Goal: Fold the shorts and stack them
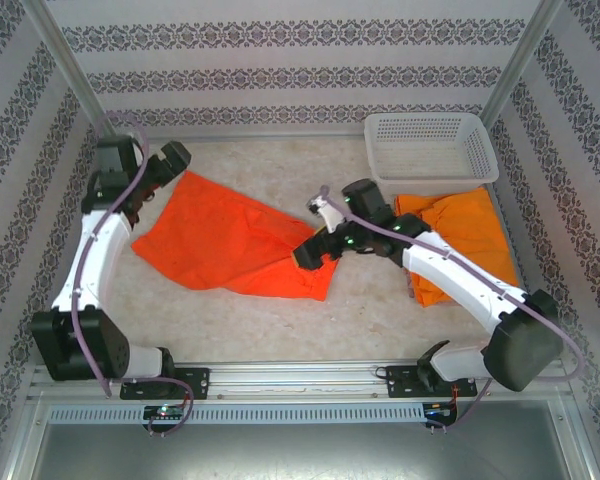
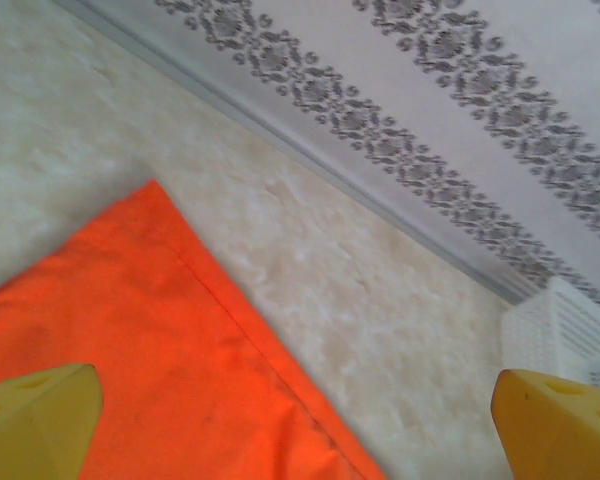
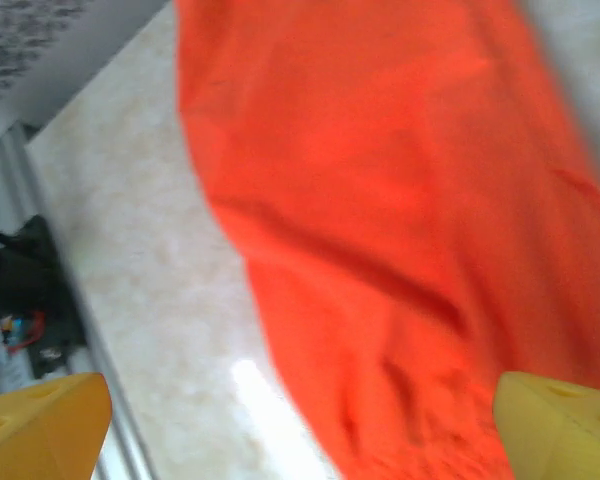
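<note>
Bright red-orange shorts (image 1: 230, 240) lie spread flat on the table's left and middle. Their far corner and hem show in the left wrist view (image 2: 130, 340). My left gripper (image 1: 170, 165) hovers open over that far left corner, its yellow fingertips (image 2: 35, 420) wide apart. My right gripper (image 1: 315, 250) is at the shorts' right end, open, with the cloth (image 3: 400, 230) below and ahead of its fingertips (image 3: 555, 425). Lighter orange shorts (image 1: 460, 235) lie folded at the right, partly under the right arm. The dusty pink shorts peek out from under the lighter orange ones.
A white lattice basket (image 1: 430, 145) stands at the back right, and its corner shows in the left wrist view (image 2: 560, 335). Patterned walls close in the table. Bare tabletop (image 1: 280, 165) lies behind the red-orange shorts.
</note>
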You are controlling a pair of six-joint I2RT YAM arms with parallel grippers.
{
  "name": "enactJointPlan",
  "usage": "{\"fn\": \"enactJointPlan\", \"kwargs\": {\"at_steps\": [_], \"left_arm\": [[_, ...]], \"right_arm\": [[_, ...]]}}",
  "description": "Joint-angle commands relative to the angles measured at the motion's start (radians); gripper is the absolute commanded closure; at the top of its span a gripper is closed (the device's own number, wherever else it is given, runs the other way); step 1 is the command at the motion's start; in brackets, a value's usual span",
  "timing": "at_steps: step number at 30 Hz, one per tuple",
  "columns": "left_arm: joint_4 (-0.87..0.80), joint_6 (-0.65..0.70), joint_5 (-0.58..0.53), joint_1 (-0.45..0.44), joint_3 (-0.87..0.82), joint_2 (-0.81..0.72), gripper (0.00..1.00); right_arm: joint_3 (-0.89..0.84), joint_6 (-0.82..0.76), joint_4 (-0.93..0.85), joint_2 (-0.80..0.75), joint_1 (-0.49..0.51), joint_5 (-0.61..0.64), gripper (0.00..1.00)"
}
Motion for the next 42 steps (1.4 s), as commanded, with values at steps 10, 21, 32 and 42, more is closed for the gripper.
{"fn": "enactJointPlan", "kwargs": {"at_steps": [10, 21, 32, 42], "left_arm": [[0.317, -0.123, 0.087, 0.007, -0.437, 0.098, 0.00], [0.345, -0.147, -0.033, 0.007, -0.659, 0.065, 0.00], [0.194, -0.204, -0.105, 0.007, -0.831, -0.364, 0.00], [0.094, -0.186, -0.043, 0.007, -0.684, -0.538, 0.00]], "right_arm": [[-0.088, 0.212, -0.006, 0.239, 0.114, -0.020, 0.02], [0.055, -0.056, -0.317, 0.442, -0.014, 0.142, 0.02], [0.320, -0.239, -0.426, 0.547, -0.125, 0.070, 0.02], [0.352, 0.168, -0.082, 0.414, -0.107, -0.203, 0.02]]}}
